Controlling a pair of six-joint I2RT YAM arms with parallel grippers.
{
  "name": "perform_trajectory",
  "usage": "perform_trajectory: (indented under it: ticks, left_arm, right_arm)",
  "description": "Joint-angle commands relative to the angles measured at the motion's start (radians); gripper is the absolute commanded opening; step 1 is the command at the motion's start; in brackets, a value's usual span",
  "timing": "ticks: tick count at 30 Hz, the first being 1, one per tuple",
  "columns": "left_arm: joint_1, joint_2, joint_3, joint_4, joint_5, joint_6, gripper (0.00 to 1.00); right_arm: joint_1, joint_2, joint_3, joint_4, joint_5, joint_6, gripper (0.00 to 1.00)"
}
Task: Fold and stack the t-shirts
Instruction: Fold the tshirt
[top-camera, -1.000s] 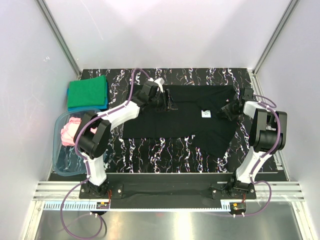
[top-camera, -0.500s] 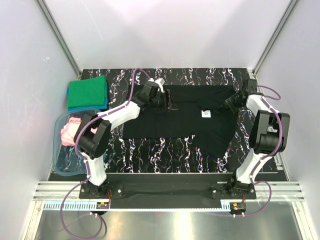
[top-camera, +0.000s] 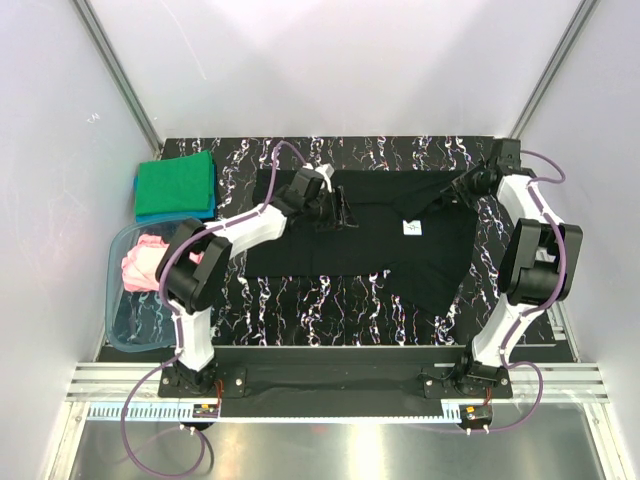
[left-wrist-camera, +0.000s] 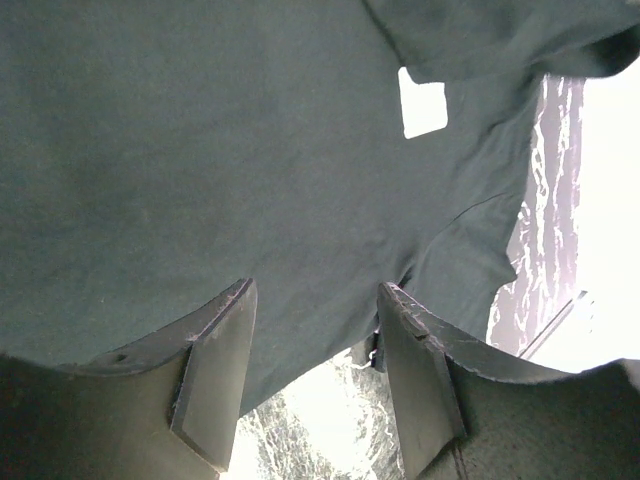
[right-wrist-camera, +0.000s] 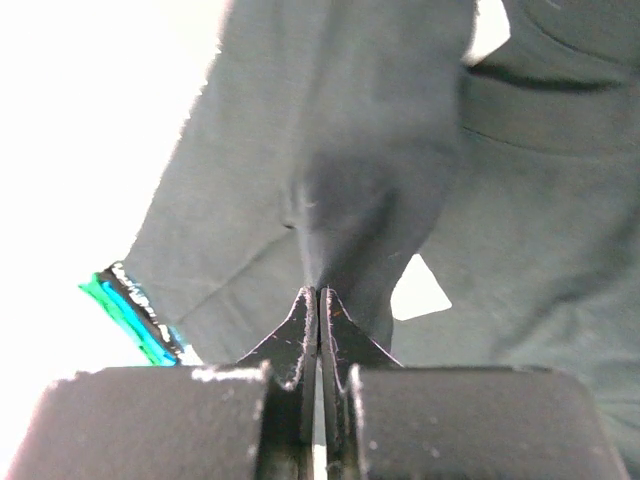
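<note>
Now, my right gripper (right-wrist-camera: 318, 296) is pressed together, and between its fingers it pinches a fold of the black t-shirt (top-camera: 365, 240). The cloth pulls into a ridge from the tips, close beside the small white neck label (right-wrist-camera: 418, 290). My left gripper (left-wrist-camera: 315, 290) has its fingers wide apart with nothing between them. It is well above the same shirt, over its middle and left of the label; it does not touch the cloth. The shirt lies spread across the middle of the table (top-camera: 300, 300), and its right far part is bunched where I hold it. At the far left corner the green t-shirt (top-camera: 176, 183) lies folded on the blue t-shirt (top-camera: 172, 214). Nearer to me on that side, the pink t-shirt (top-camera: 140, 262) lies crumpled inside the clear tub (top-camera: 125, 330).
</note>
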Motion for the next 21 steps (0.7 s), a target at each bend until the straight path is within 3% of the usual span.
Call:
perform_trajectory:
  ticks: [1,9,21]
  left_arm:
    - [-0.016,0.016,0.050,0.037,-0.023,0.013,0.57]
    - [-0.056,0.054,0.088,0.079,-0.014,-0.023,0.57]
    - [-0.229,0.182,0.315,0.033,-0.458,0.029,0.51]
  right_arm:
    - [0.006,0.044,0.086,-0.008,-0.064,0.004,0.00]
    - [0.006,0.058,0.112,-0.019,-0.085,0.002,0.00]
    - [0.006,0.059,0.061,0.036,-0.200,0.033,0.00]
